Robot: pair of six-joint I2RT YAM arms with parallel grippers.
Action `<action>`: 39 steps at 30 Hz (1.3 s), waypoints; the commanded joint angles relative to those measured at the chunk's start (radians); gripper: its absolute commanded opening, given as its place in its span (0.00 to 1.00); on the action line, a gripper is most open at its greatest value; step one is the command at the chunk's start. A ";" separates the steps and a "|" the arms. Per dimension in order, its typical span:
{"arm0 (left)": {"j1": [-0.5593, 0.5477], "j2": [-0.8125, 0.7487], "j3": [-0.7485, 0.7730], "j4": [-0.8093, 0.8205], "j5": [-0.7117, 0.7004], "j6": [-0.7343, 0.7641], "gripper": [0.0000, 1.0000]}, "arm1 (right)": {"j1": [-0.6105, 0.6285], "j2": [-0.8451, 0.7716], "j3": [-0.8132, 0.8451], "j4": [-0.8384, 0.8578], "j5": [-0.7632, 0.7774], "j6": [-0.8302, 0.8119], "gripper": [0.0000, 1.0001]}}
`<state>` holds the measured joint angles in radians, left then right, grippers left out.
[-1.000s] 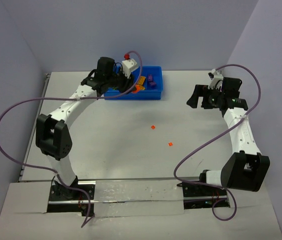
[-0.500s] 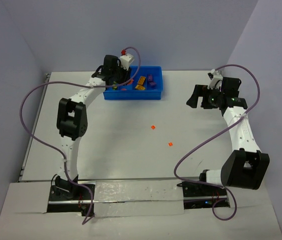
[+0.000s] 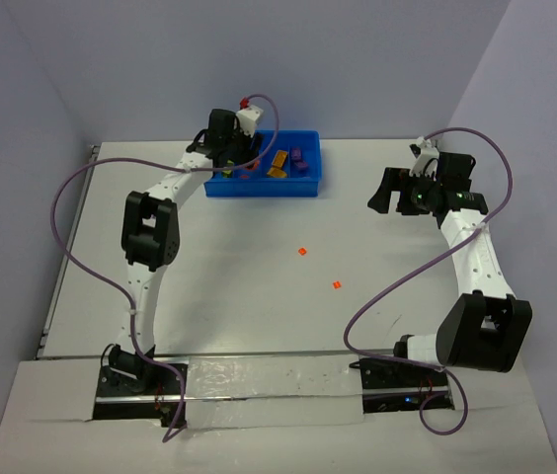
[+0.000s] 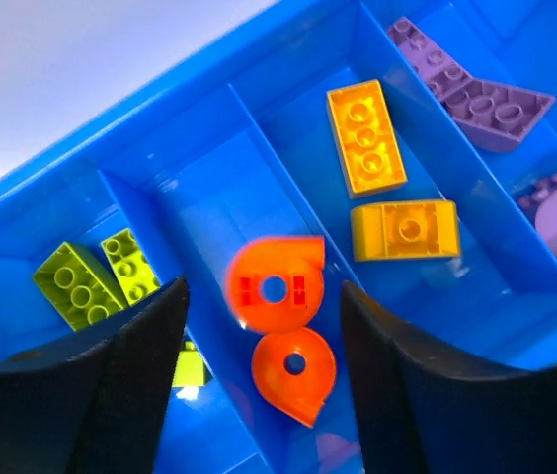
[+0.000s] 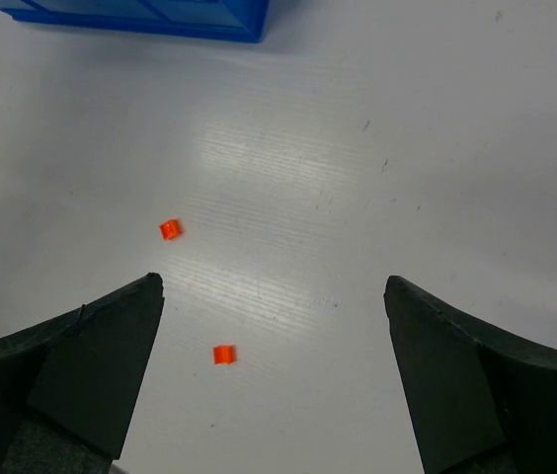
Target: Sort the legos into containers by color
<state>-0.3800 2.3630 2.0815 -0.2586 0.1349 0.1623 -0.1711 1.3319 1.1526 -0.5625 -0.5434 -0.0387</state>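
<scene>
I see L gripper (image 4: 259, 296) over blue bin (image 4: 209, 188), fingers parted, nothing gripped. An orange-red round lego (image 4: 277, 288) is loose between them, above its twin (image 4: 293, 370) in the same-color compartment. R gripper (image 5: 274, 286) gapes wide and empty over table (image 5: 407, 148), staying idle.

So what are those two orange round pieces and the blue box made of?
The upper orange piece and the lower orange piece look like hard plastic, shiny and maybe slightly see-through, with a glowing colour and crisp moulded edges. The blue box looks like smooth, glossy plastic too, and light gleams off its thin dividing walls.
</scene>
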 commanded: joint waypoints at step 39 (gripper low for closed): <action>-0.484 -0.352 -0.556 -0.090 -0.069 -0.239 0.65 | -0.008 -0.054 -0.002 -0.037 0.083 -0.023 1.00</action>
<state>-0.8609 1.9947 1.4617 -0.3339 0.0821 -0.0554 -0.1711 1.2987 1.1374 -0.5982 -0.4610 -0.0669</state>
